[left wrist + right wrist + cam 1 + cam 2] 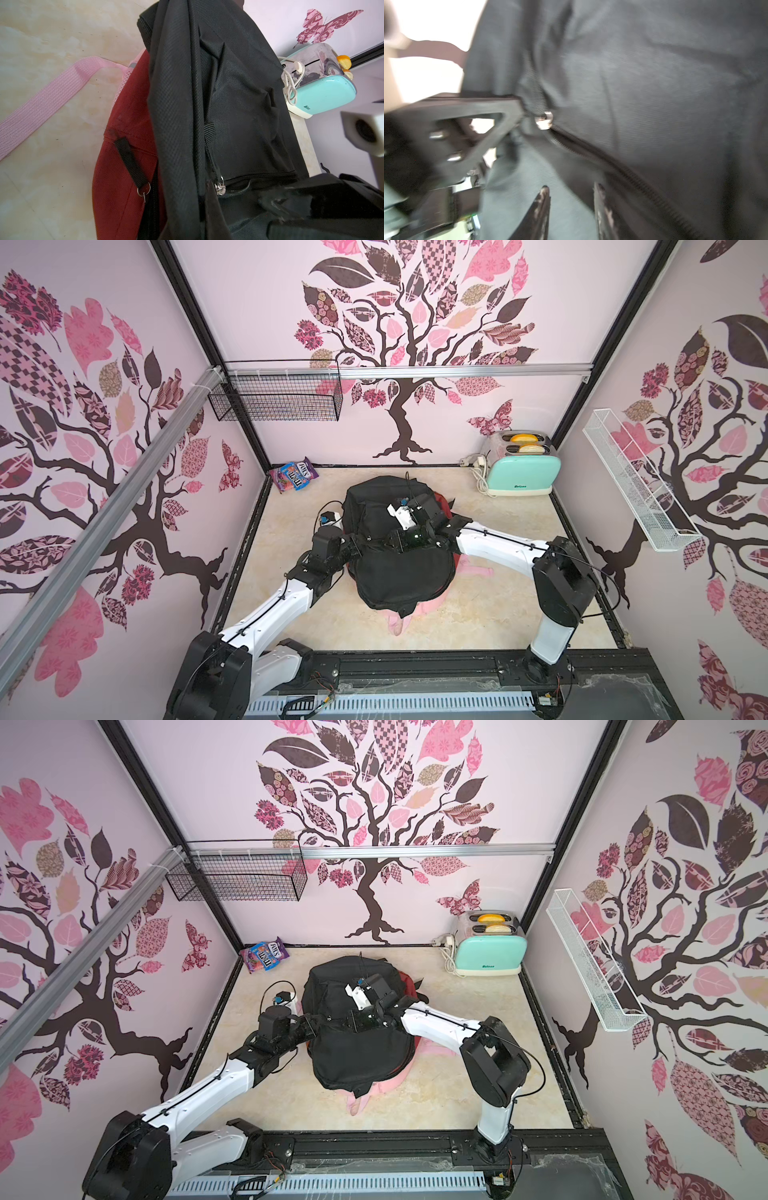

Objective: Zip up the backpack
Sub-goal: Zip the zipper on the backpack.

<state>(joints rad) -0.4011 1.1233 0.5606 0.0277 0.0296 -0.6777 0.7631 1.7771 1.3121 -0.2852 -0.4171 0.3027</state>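
Observation:
A black backpack [399, 572] [361, 1056] lies in the middle of the table, with both arms reaching onto its upper part. Its silver zipper slider [544, 122] [220, 188] sits at the end of a toothed track [633, 176]. My left gripper [368, 540] comes in from the left. It is shut on a fold of the backpack's black fabric right beside the slider, and one of its fingers [508, 116] shows in the right wrist view. My right gripper [571, 189] hovers just short of the slider. It is open, with only fabric behind its fingertips.
The backpack has a dark red side [124, 145] and pink straps. A mint toaster [521, 472] with its cord stands back right, candy bags [295, 475] back left. A black wire basket [278, 400] and a white one [636, 481] hang on the walls.

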